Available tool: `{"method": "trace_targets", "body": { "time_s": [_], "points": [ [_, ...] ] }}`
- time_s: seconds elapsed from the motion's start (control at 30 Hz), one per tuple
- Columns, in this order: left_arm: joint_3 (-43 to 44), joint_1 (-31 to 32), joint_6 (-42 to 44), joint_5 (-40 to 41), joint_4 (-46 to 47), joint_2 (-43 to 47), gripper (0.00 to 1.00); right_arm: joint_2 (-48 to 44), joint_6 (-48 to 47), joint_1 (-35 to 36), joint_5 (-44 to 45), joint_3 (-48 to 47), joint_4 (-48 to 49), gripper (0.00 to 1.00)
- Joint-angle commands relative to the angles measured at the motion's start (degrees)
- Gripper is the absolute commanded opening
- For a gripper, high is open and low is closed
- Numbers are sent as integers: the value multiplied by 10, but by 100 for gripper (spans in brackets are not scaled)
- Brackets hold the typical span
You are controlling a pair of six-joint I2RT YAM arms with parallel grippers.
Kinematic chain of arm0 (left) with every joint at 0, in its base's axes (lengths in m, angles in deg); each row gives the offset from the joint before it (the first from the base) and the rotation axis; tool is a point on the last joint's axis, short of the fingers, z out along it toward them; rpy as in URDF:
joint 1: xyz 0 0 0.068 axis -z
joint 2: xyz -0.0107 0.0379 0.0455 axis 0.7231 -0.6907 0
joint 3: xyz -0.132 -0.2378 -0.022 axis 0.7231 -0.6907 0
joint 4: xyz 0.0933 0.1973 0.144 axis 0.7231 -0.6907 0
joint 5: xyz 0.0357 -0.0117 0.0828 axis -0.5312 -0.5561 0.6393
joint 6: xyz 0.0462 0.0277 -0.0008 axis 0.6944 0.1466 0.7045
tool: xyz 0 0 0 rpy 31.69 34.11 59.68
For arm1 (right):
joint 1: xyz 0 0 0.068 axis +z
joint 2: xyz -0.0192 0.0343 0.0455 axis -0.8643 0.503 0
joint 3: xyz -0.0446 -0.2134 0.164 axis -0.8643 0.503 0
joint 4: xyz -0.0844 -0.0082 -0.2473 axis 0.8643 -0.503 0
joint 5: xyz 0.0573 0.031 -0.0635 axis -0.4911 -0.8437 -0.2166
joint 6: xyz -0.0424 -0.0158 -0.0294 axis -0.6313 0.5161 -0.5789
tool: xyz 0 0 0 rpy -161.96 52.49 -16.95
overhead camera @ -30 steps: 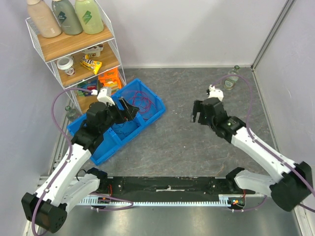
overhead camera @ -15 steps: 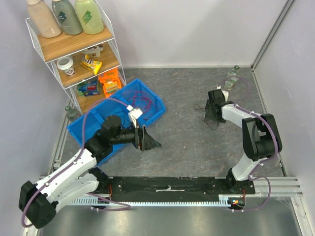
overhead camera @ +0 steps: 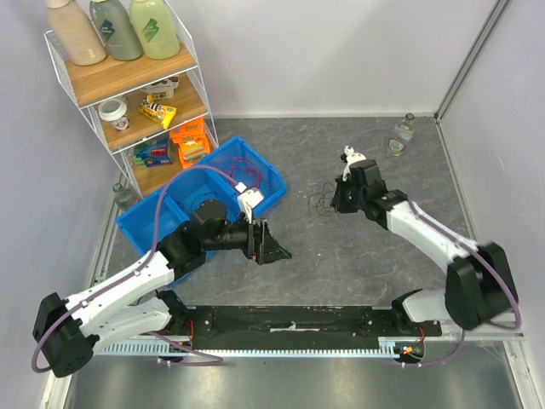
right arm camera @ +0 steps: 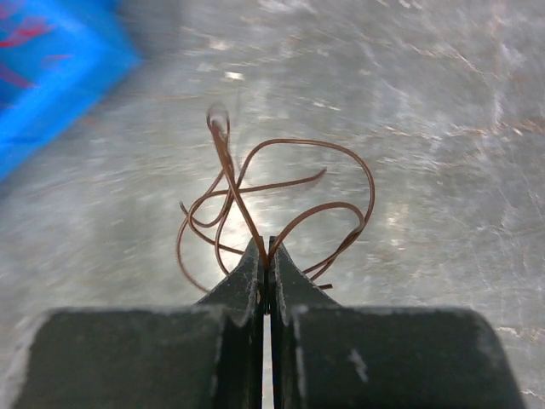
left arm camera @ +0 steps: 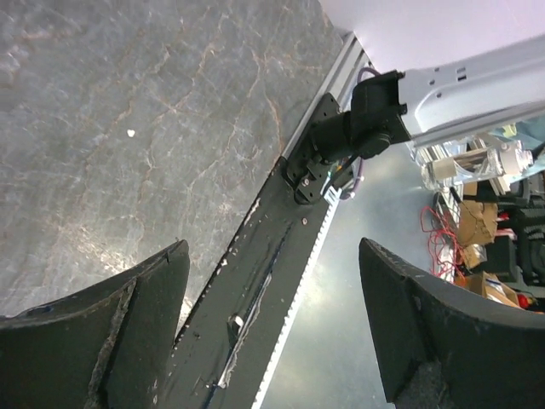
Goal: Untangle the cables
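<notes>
Grey stone-look table (overhead camera: 341,264). Right gripper (right arm camera: 266,258) is clamped shut on a thin brownish cable (right arm camera: 228,170) right of centre, its loops fanning out past the tips. Left gripper (left arm camera: 272,245) has jaws wide apart and empty, just right of the blue bin (overhead camera: 145,223). Red and purple bin cables (overhead camera: 245,168) lie in its far compartment.

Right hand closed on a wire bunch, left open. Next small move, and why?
Probably raise the right hand a little: it pinches one strand of the looped cables, and lifting would let the loops hang apart where the open, empty left hand could reach them.
</notes>
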Motion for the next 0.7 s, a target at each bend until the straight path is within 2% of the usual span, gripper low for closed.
{"method": "trace_targets", "body": {
  "time_s": [0.0,0.17,0.3,0.4,0.53,0.6,0.67],
  "points": [
    [35,2,40,59,-22,29,86,-102,-38,-2,-168,7,9,0],
    [31,2,25,132,2,88,85,-171,-60,8,-297,10,6,0],
    [17,2,0,120,78,101,79,-204,-52,20,-368,25,36,0],
    [34,2,28,86,83,78,76,-223,-38,26,-405,34,64,0],
    [52,2,108,94,39,74,81,-242,-30,34,-458,35,74,0],
    [42,2,144,97,45,81,89,-251,-29,37,-473,35,75,0],
    [31,3,159,79,53,80,90,-260,-24,40,-479,35,77,0]
  ]
}}
